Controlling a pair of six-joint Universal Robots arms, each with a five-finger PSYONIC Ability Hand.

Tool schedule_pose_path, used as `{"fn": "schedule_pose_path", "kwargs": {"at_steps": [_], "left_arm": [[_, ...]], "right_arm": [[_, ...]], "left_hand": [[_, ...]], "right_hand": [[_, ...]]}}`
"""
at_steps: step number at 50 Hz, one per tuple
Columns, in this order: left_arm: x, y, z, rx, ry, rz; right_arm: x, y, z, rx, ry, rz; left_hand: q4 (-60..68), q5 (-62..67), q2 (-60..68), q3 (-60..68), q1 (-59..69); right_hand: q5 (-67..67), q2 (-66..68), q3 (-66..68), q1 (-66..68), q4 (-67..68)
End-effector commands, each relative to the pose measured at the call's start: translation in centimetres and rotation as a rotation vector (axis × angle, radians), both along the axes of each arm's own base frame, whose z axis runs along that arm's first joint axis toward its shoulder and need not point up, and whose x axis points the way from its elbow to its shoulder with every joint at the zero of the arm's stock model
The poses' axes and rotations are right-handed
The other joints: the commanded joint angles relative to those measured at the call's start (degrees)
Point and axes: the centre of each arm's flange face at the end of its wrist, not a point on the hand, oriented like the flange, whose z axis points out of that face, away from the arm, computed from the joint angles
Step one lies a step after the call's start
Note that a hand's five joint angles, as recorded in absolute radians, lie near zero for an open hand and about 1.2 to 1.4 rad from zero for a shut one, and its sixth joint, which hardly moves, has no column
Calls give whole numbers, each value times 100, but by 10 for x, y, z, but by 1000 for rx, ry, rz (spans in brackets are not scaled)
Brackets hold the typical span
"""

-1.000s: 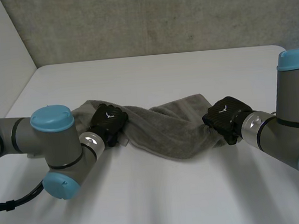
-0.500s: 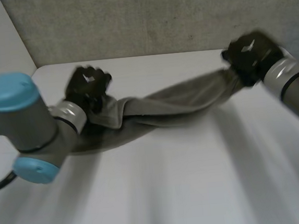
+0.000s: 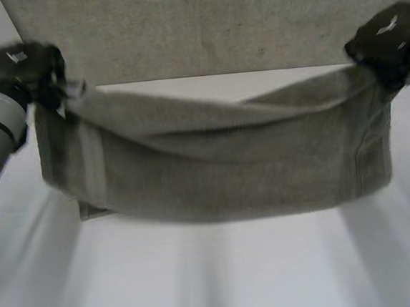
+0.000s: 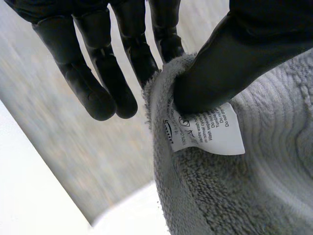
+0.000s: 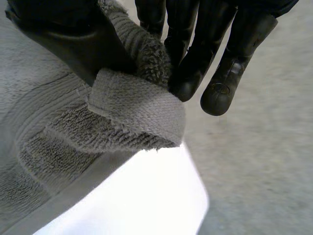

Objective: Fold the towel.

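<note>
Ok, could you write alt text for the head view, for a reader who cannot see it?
A grey towel hangs spread over the white table, held by its two top corners: the left hand holds one, the right hand the other. Its upper edge sags in the middle.

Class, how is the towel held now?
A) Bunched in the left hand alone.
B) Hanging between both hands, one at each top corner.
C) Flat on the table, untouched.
B: the left hand and right hand each pinch a top corner, and the towel hangs spread between them.
</note>
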Motion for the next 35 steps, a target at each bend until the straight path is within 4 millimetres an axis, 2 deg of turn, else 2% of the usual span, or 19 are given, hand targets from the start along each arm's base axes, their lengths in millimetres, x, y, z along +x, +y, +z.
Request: {"fn": "schedule_pose_path", "kwargs": {"at_steps": [1, 5, 7, 10, 12, 13, 14, 15, 16, 17, 18, 20, 22, 24, 29, 31, 32, 34, 35], "left_arm": [[-19, -27, -78, 210, -46, -35], [-29, -36, -79, 188, -41, -55], [-34, -50, -58, 102, -11, -56], [-35, -57, -41, 38, 20, -55], [-38, -65, 2, -115, 127, -66], [-38, -65, 3, -116, 127, -66], [-37, -64, 31, -209, 200, -78], [-34, -59, 61, -303, 277, -95], [-34, -58, 62, -304, 278, -96], [-28, -52, 89, -384, 347, -113], [-28, -52, 89, -385, 348, -113], [-21, -39, 124, -478, 435, -165], [-18, -36, 129, -474, 446, -188], [-16, -36, 126, -443, 440, -202], [-21, -38, 83, -267, 405, -230], [-23, -39, 37, -133, 387, -221], [-23, -39, 37, -133, 387, -221], [-23, -36, -9, -4, 369, -198], [-23, -36, -10, -3, 369, -198]], "right_arm": [[35, -18, -59, 107, 115, 55], [53, -31, -70, 70, 107, 78], [66, -53, -57, -87, 50, 45], [68, -65, -40, -206, -1, 7], [73, -82, 0, -468, -148, -47], [73, -82, 0, -469, -149, -48], [74, -83, 20, -590, -227, -54], [71, -77, 44, -699, -287, -56], [71, -77, 44, -700, -288, -56], [67, -66, 65, -779, -324, -54], [67, -66, 65, -779, -324, -54], [63, -51, 77, -801, -349, -33], [65, -50, 72, -780, -344, -22], [66, -48, 66, -746, -330, -16], [63, -44, 28, -538, -240, -5], [63, -38, -6, -376, -175, 27], [63, -38, -6, -375, -174, 27], [62, -30, -53, -180, -102, 63], [62, -30, -53, -179, -102, 63]], "left_hand": [[-685, -1504, -552, -857, -344], [-685, -1504, -552, -857, -344], [-685, -1504, -552, -857, -344], [-685, -1504, -552, -857, -344], [-685, -1504, -552, -857, -344], [-685, -1504, -552, -857, -344], [-685, -1504, -552, -857, -344], [-685, -1504, -552, -857, -344], [-685, -1504, -552, -857, -344], [-685, -1504, -552, -857, -344], [-685, -1504, -552, -857, -344], [-685, -1504, -552, -857, -344], [-685, -1504, -552, -857, -344], [-685, -1504, -552, -857, -344], [-685, -1504, -552, -857, -344], [-685, -1504, -552, -857, -344], [-685, -1504, -552, -857, -344], [-685, -1504, -552, -857, -344], [-685, -1504, -552, -857, -344]], "right_hand": [[383, 504, 282, 397, 313], [383, 504, 282, 397, 313], [383, 504, 282, 397, 313], [383, 504, 282, 397, 313], [383, 504, 282, 397, 313], [383, 504, 282, 397, 313], [383, 504, 282, 397, 313], [383, 504, 282, 397, 313], [383, 504, 282, 397, 313], [383, 504, 282, 397, 313], [383, 504, 282, 397, 313], [383, 504, 282, 397, 313], [383, 504, 282, 397, 313], [383, 504, 282, 397, 313], [383, 504, 282, 397, 313], [383, 504, 282, 397, 313], [383, 504, 282, 397, 313], [383, 504, 282, 397, 313], [383, 504, 282, 397, 313]]}}
